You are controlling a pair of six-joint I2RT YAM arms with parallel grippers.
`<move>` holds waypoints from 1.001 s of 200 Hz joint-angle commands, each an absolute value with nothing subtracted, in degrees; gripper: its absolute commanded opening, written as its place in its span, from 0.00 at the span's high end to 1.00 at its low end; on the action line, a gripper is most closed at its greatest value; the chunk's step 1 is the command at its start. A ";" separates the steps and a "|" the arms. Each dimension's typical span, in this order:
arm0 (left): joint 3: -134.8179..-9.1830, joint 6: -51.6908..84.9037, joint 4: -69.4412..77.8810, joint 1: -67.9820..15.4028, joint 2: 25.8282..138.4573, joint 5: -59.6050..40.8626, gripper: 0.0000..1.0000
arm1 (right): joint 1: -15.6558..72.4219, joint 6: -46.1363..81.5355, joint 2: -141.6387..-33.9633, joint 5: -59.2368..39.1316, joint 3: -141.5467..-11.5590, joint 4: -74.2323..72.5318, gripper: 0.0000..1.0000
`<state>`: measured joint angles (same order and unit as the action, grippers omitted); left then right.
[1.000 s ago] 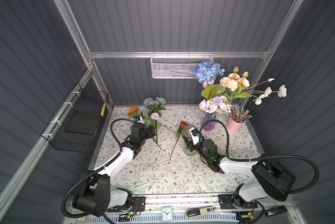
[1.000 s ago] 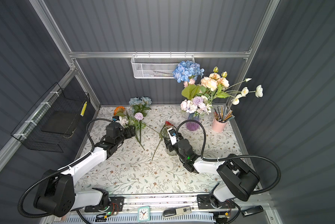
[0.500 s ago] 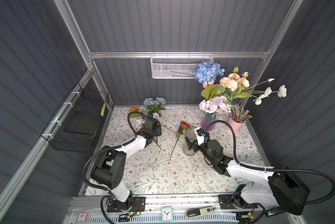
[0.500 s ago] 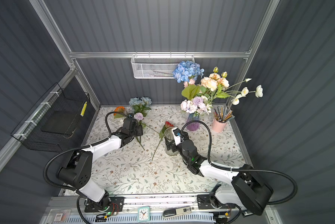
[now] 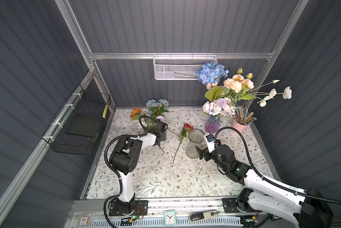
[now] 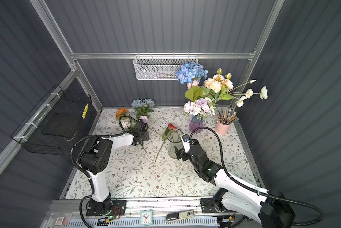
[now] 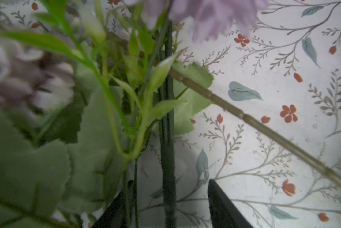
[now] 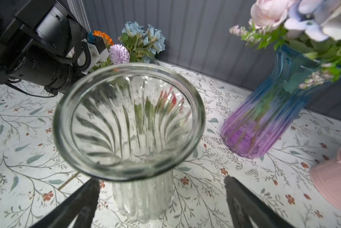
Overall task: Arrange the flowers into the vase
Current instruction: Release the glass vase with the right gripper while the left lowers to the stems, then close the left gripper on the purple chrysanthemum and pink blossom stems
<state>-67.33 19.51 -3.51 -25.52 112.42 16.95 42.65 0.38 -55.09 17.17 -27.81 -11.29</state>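
Note:
An empty clear ribbed glass vase (image 5: 192, 150) (image 6: 172, 150) stands mid-table. My right gripper (image 5: 197, 153) (image 8: 161, 203) is level with its upper part, open, jaws either side of the glass wall (image 8: 144, 197) with a gap. A red flower (image 5: 187, 127) (image 6: 171, 126) lies on the cloth left of the vase. More flowers (image 5: 156, 110) lie piled at the back left: blue, orange and lilac (image 7: 215, 15). My left gripper (image 5: 161, 137) (image 7: 165, 205) sits over their stems, open, jaws straddling a dark green stem (image 7: 168, 158) without pinching it.
A blue-purple vase (image 5: 212, 125) with a full bouquet and a pink pencil cup (image 5: 239, 126) stand at the back right. An olive stem (image 7: 264, 128) crosses the cloth. A white mesh basket (image 5: 177, 69) hangs on the back wall, a black wire basket (image 5: 81, 122) on the left.
My left gripper has shifted right onto the pile's stems and its jaws have narrowed. My right jaws have opened wide and drawn back to the right.

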 commanded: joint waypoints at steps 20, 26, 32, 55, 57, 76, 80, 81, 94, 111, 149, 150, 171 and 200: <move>-70.65 19.51 -5.69 -25.32 114.83 16.42 0.67 | 42.01 -1.02 -50.72 20.74 -30.65 -5.28 0.01; -70.40 19.51 -5.79 -25.31 114.66 16.80 0.76 | 41.95 -1.41 -49.96 21.34 -30.67 -5.17 0.01; -70.01 19.51 -5.79 -25.31 114.33 17.17 0.84 | 41.94 -1.85 -49.23 21.86 -30.67 -5.22 0.01; -66.54 19.63 -5.56 -24.94 111.87 19.53 0.93 | 41.62 -4.15 -46.93 23.98 -30.67 -5.93 0.01; -66.21 19.65 -5.59 -24.89 111.60 19.52 0.94 | 41.58 -4.36 -46.82 24.10 -30.74 -6.05 0.01; -61.87 20.90 -4.87 -23.07 108.18 17.67 0.99 | 41.23 -6.41 -45.75 25.66 -31.49 -6.80 0.01; -60.74 21.38 -4.49 -22.49 107.26 16.72 1.00 | 41.14 -6.78 -45.63 25.87 -31.69 -6.97 0.01; -60.47 21.46 -4.40 -22.36 107.11 16.49 1.00 | 41.14 -6.91 -45.67 25.94 -31.80 -7.05 0.01; -56.31 22.19 -2.10 -20.26 103.38 12.55 1.00 | 40.66 -8.18 -45.42 26.71 -32.66 -7.50 0.01; -50.48 21.54 2.10 -17.72 98.34 4.46 1.00 | 40.15 -9.16 -45.48 26.72 -33.70 -8.05 0.01; -42.10 17.35 10.17 -17.05 88.82 -10.89 1.00 | 39.87 -10.04 -46.02 25.29 -35.78 -10.44 0.01; -41.97 17.33 10.40 -17.05 88.66 -11.20 1.00 | 39.84 -9.98 -46.04 25.22 -35.82 -10.54 0.01; -40.04 18.68 16.16 -17.05 86.61 -17.12 1.00 | 39.81 -10.39 -46.79 24.25 -37.14 -12.04 0.01; -40.45 21.97 22.66 -17.05 87.69 -26.95 1.00 | 39.81 -10.75 -47.72 22.46 -39.78 -11.95 0.01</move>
<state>-40.40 19.92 11.92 -16.84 87.99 -14.63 40.01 -9.52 -47.37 24.23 -36.77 -9.89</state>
